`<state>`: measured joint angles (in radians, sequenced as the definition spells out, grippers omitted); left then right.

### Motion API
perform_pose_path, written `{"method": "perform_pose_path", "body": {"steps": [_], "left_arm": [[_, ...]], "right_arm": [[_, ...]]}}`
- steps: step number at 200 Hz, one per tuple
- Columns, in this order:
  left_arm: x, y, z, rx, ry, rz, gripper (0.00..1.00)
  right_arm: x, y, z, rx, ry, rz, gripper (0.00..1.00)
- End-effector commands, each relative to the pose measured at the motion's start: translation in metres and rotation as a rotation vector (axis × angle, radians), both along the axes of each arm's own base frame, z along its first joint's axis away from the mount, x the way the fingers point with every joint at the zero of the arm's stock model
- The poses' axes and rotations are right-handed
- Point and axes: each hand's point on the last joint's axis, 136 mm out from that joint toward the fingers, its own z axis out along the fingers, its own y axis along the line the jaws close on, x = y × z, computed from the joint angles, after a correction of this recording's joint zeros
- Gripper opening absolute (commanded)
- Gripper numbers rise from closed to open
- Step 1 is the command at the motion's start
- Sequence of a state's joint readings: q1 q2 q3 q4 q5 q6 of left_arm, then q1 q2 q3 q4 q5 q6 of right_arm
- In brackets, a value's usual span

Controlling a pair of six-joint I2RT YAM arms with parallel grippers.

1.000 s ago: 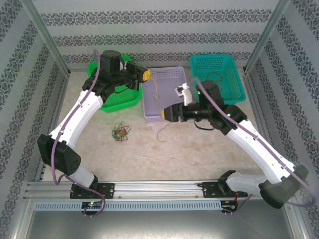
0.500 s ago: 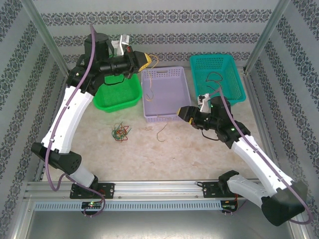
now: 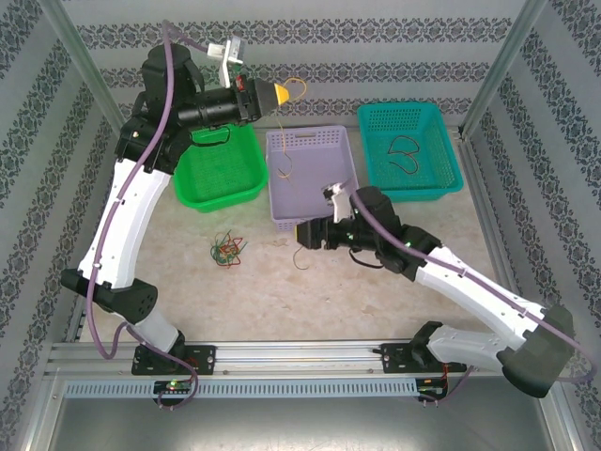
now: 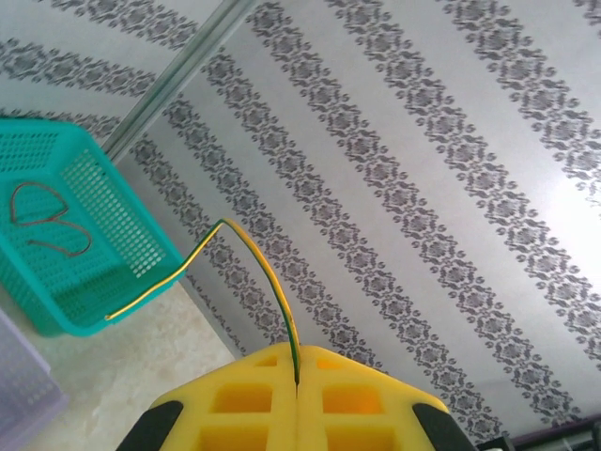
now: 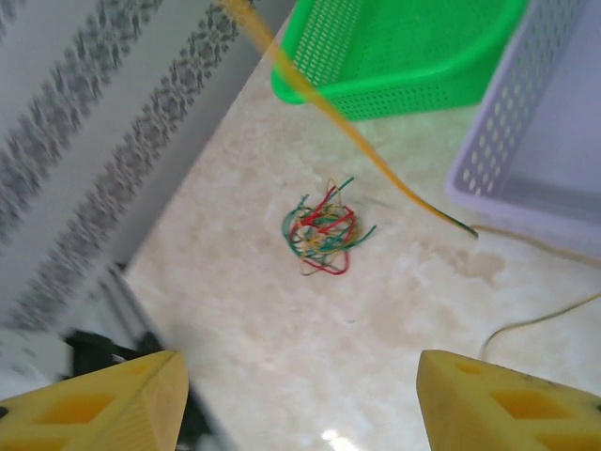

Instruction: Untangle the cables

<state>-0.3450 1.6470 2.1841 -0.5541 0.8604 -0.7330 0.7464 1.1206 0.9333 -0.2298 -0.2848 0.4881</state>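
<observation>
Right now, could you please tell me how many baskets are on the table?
3: a green basket at the left, a purple basket in the middle, a teal basket at the right. None seems hidden.

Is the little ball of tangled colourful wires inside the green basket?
No, the tangled ball of red, green and yellow wires lies on the beige table, apart from the green plastic basket.

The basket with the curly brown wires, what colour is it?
Teal. The basket shows best in the top external view.
</observation>
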Motion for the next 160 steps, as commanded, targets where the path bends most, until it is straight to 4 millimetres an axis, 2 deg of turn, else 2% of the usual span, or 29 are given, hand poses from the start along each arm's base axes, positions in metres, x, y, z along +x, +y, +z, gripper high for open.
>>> {"method": "perform_pose_path", "body": {"steps": [1,19,35,78,113,136,144,160], "left_arm": [[-0.003,-0.004,0.009,-0.002,-0.057,-0.053,0.00],[-0.002,-0.004,0.013,-0.016,-0.058,-0.055,0.00],[-0.001,-0.005,0.015,-0.026,-0.057,-0.051,0.00],[0.009,-0.005,0.013,-0.029,-0.049,-0.027,0.00],[0.018,-0.003,0.010,-0.023,-0.038,-0.005,0.00],[0.022,-0.003,0.010,-0.026,-0.034,-0.002,0.00],[0.021,-0.003,0.012,-0.030,-0.033,-0.006,0.00],[0.020,-0.004,0.014,-0.043,-0.026,-0.013,0.00]], "right_arm": [[0.037,-0.014,-0.003,-0.209,-0.375,-0.036,0.68],[0.055,-0.009,0.008,-0.247,-0.513,-0.047,0.71],[0.066,-0.001,0.012,-0.258,-0.551,-0.052,0.71],[0.064,0.034,0.013,-0.220,-0.538,0.028,0.65],[0.055,0.031,0.017,-0.156,-0.507,-0.016,0.64],[0.044,0.026,0.021,-0.096,-0.500,-0.021,0.70],[0.043,0.025,0.019,-0.097,-0.499,-0.022,0.74],[0.052,0.025,0.014,-0.116,-0.503,-0.046,0.75]]}}
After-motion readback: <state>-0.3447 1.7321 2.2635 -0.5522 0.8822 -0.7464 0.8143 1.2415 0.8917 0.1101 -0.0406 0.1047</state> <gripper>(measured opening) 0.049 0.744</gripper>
